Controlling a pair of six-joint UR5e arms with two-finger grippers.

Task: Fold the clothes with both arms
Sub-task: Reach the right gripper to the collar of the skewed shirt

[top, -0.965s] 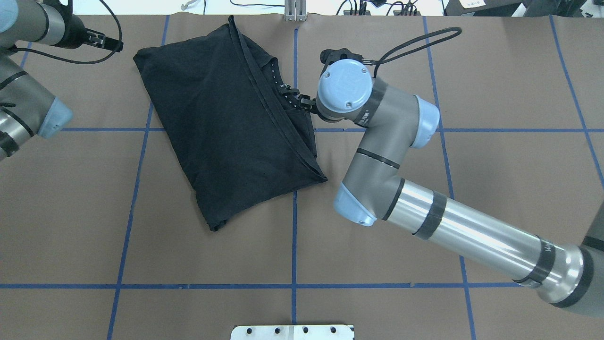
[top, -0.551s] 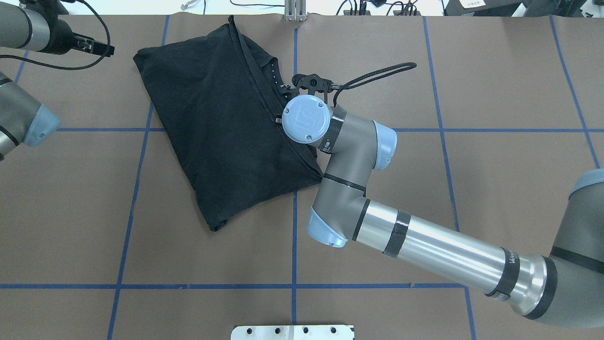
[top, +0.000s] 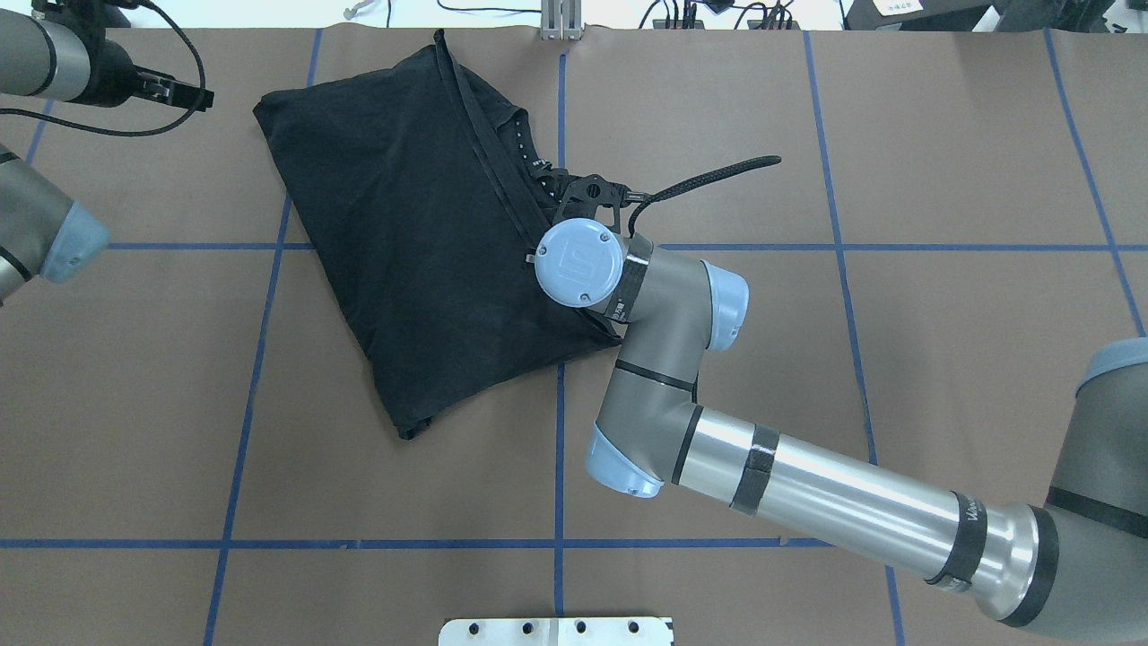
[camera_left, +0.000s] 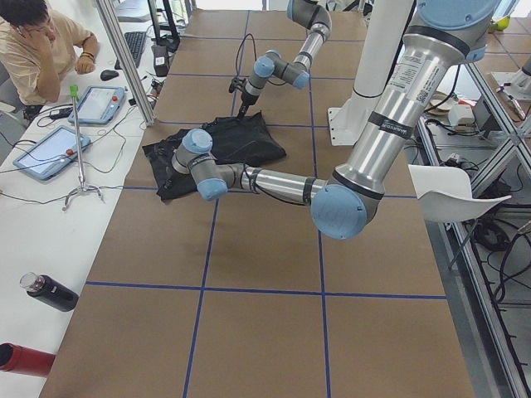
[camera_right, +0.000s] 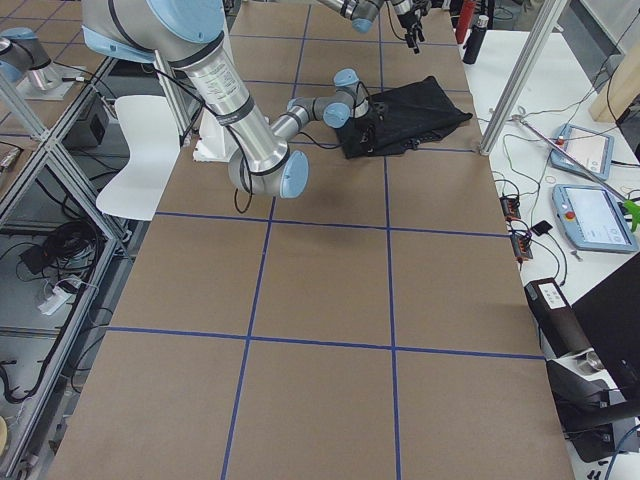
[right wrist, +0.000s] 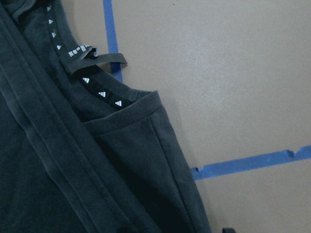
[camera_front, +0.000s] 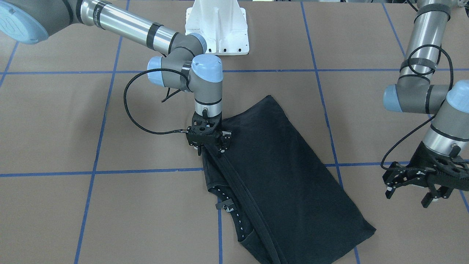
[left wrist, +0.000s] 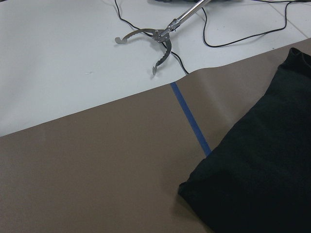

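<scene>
The black T-shirt (top: 421,242) lies folded on the brown table, back left of centre, its print hidden. Its collar, with a line of small white marks (right wrist: 99,92), faces the right edge. It also shows in the front-facing view (camera_front: 285,176) and in the left wrist view (left wrist: 262,179). My right gripper (camera_front: 210,150) slants down at the shirt's folded edge next to the collar, jaws apart, with the hem running between them. My left gripper (camera_front: 408,196) hangs open and empty off the shirt's other side, clear of the cloth; it also shows in the overhead view (top: 193,92).
The white pedestal base (camera_front: 218,25) stands at the robot's side of the table. Blue tape lines grid the brown cover. A metal stand stands on the white surface past the table's far edge. An operator (camera_left: 41,41) sits beyond it, with tablets and bottles (camera_left: 50,292).
My right arm has swung in and pulled back, bringing its wrist from beside the shirt's right edge to above it. My left arm has drawn back a little to the left.
</scene>
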